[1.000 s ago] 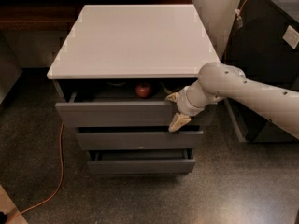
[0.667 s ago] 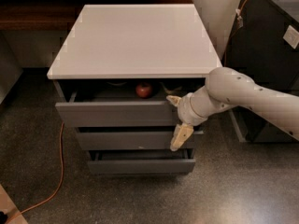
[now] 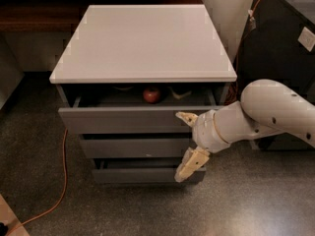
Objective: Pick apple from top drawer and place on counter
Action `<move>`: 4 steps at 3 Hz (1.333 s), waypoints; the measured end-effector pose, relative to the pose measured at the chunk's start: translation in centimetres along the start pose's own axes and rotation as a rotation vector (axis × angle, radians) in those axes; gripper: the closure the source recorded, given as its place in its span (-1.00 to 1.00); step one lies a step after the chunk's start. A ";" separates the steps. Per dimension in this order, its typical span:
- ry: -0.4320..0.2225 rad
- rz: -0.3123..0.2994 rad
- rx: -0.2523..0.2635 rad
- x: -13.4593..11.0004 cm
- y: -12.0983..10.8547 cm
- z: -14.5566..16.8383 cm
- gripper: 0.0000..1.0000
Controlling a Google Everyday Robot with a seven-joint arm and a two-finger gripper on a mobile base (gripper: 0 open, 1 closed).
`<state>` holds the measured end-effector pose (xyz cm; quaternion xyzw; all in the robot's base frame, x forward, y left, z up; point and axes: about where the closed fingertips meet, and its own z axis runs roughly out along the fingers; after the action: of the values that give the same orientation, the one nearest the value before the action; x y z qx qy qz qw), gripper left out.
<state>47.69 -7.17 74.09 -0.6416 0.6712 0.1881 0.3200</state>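
Red is picked out at once in the single camera view: the apple (image 3: 152,94) is seen sitting inside the top drawer (image 3: 128,120), near the middle of its opening and just behind its grey front. The top drawer is pulled only partly out, so a narrow slot of dark interior is exposed beneath the counter (image 3: 142,38), which lies directly above it. The gripper (image 3: 189,140) is found outside the top drawer, in front of its right end and a little below its front panel. Its two pale fingers (image 3: 192,162) are spread wide apart, and nothing is held between them.

The reach is judged to be the step in hand. It would be done well by raising the gripper above the top drawer's front edge, turning it so the fingers can enter the slot, and carrying it leftward until the apple is straddled. Clearance under the counter's overhang looks tight, so a slow, shallow entry is advised. Closing should be left until the apple is centred, since a round fruit is easily nudged away.

Contents are checked next. Besides the apple, a pale object (image 3: 180,93) to its right and a pale rim (image 3: 123,87) to its left are glimpsed inside the top drawer; what they are cannot be told. Nothing is shown inside the lower drawers (image 3: 133,146) beneath the top drawer.
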 end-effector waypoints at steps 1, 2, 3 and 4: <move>-0.015 0.053 0.013 -0.4 -1.5 -0.2 -1.00; 0.011 0.101 0.034 -0.1 -4.3 1.0 -1.00; 0.046 0.134 0.067 0.7 -7.0 2.2 -1.00; 0.072 0.136 0.101 1.3 -9.0 3.2 -1.00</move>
<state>57.15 -6.98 72.33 -0.5842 0.7328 0.1521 0.3140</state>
